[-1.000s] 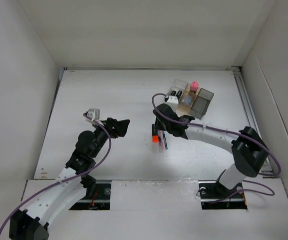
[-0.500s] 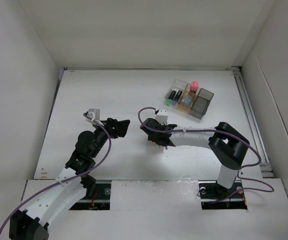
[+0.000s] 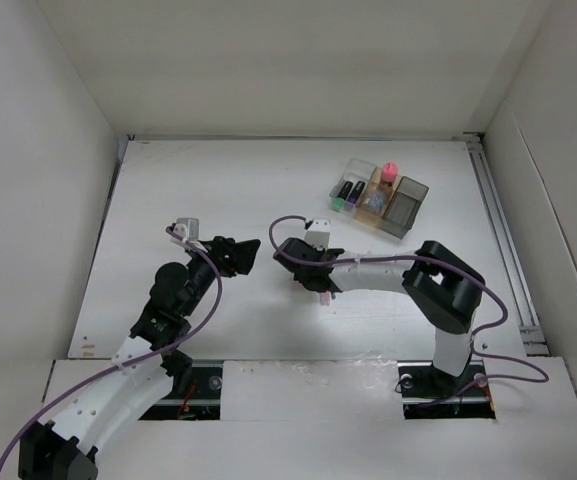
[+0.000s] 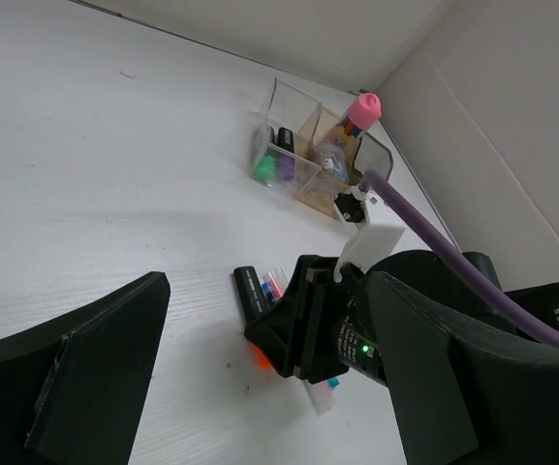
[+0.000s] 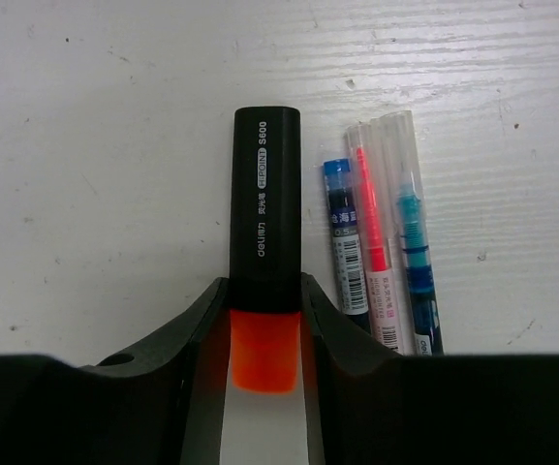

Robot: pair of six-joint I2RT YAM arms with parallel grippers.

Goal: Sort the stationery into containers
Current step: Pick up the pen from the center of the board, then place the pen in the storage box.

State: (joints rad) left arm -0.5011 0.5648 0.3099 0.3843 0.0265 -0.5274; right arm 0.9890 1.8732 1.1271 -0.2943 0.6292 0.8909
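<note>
My right gripper (image 5: 264,360) is low over the table, its jaws closed against both sides of a black marker with an orange end (image 5: 264,213) that lies flat. Three thin pens (image 5: 371,232), dark blue, pink and teal, lie right beside it. In the top view the right gripper (image 3: 318,285) covers the marker. The joined boxes stand at the back right: the clear one (image 3: 360,168) holds green-ended and purple-ended markers (image 3: 346,192), the tan one (image 3: 378,182) holds a pink-capped bottle (image 3: 390,171), and the dark one (image 3: 408,203) is at the right. My left gripper (image 3: 248,255) is open and empty.
The left wrist view shows the right gripper (image 4: 298,329) on the marker (image 4: 253,294), with pens (image 4: 277,283) poking out behind it and the boxes (image 4: 294,136) further back. White walls enclose the table, and a rail (image 3: 498,230) runs along its right edge.
My right arm has swung from near the boxes down and left onto the orange-ended marker, and its jaws now sit around it. The left arm has not moved.
</note>
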